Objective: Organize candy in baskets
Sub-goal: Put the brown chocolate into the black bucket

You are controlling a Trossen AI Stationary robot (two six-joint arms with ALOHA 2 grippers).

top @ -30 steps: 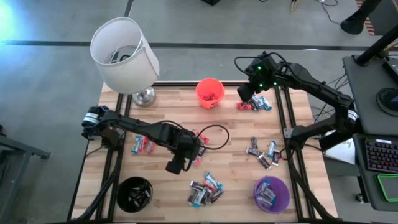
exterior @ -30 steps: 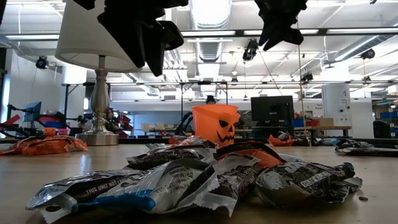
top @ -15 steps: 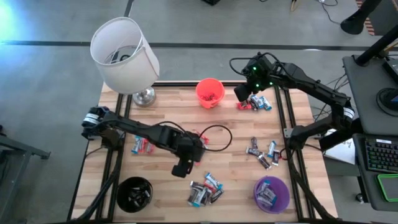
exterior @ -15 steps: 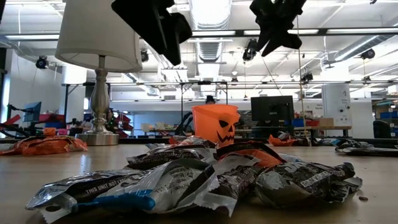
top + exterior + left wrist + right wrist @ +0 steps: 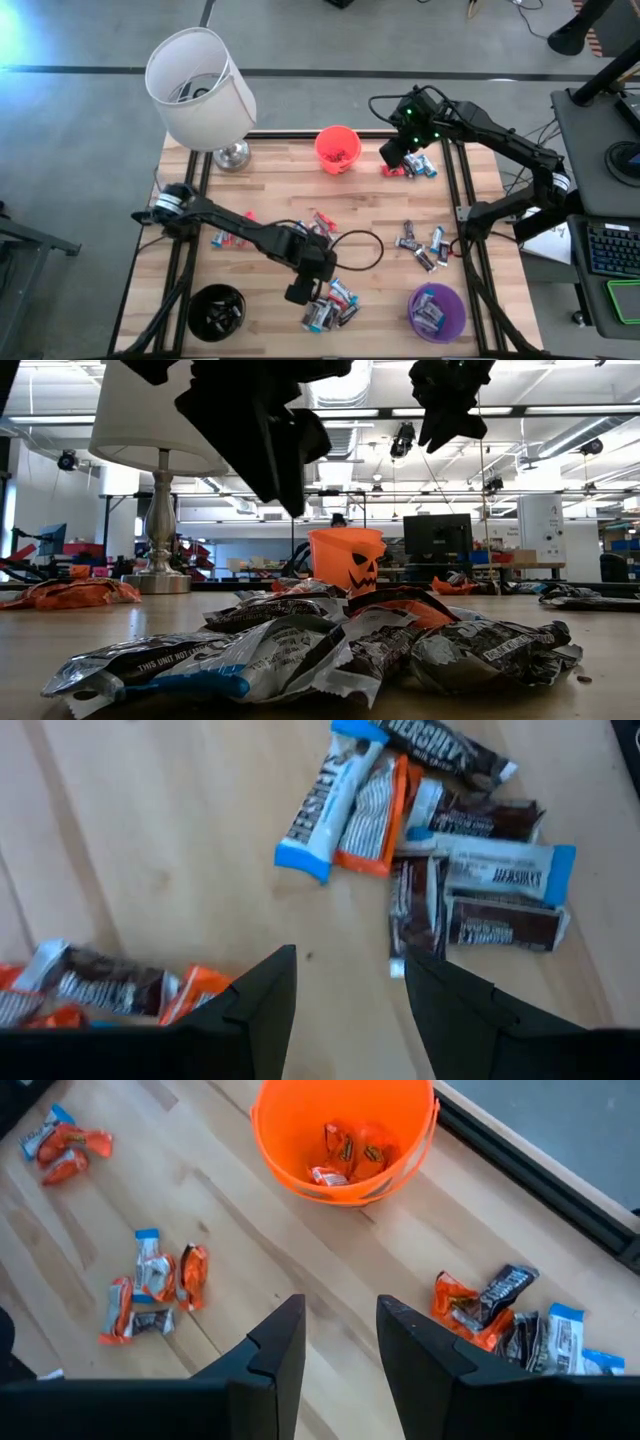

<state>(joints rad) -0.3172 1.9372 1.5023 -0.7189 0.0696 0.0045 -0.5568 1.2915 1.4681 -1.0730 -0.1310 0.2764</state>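
My left gripper (image 5: 300, 291) hangs open just above the table, at the left side of a near pile of candy (image 5: 327, 305); in its wrist view the pile (image 5: 430, 870) lies ahead of the open gripper (image 5: 345, 982). My right gripper (image 5: 392, 153) hovers open, well above the table, between the orange basket (image 5: 337, 148) and a far-right candy pile (image 5: 410, 168). The orange basket (image 5: 345, 1130) holds a few orange-wrapped candies. The purple basket (image 5: 436, 311) holds candy; the black basket (image 5: 216, 312) stands at the near left.
A white lamp (image 5: 200, 88) stands at the far left corner. More candy lies at the left (image 5: 226, 238), in the middle (image 5: 318, 222) and at the right (image 5: 421, 246). Bare wood shows between the piles. Black frame rails run along both table sides.
My left gripper has gone toward the table's near edge and a little to the right, sinking toward the near candy pile, still open. No candy has moved.
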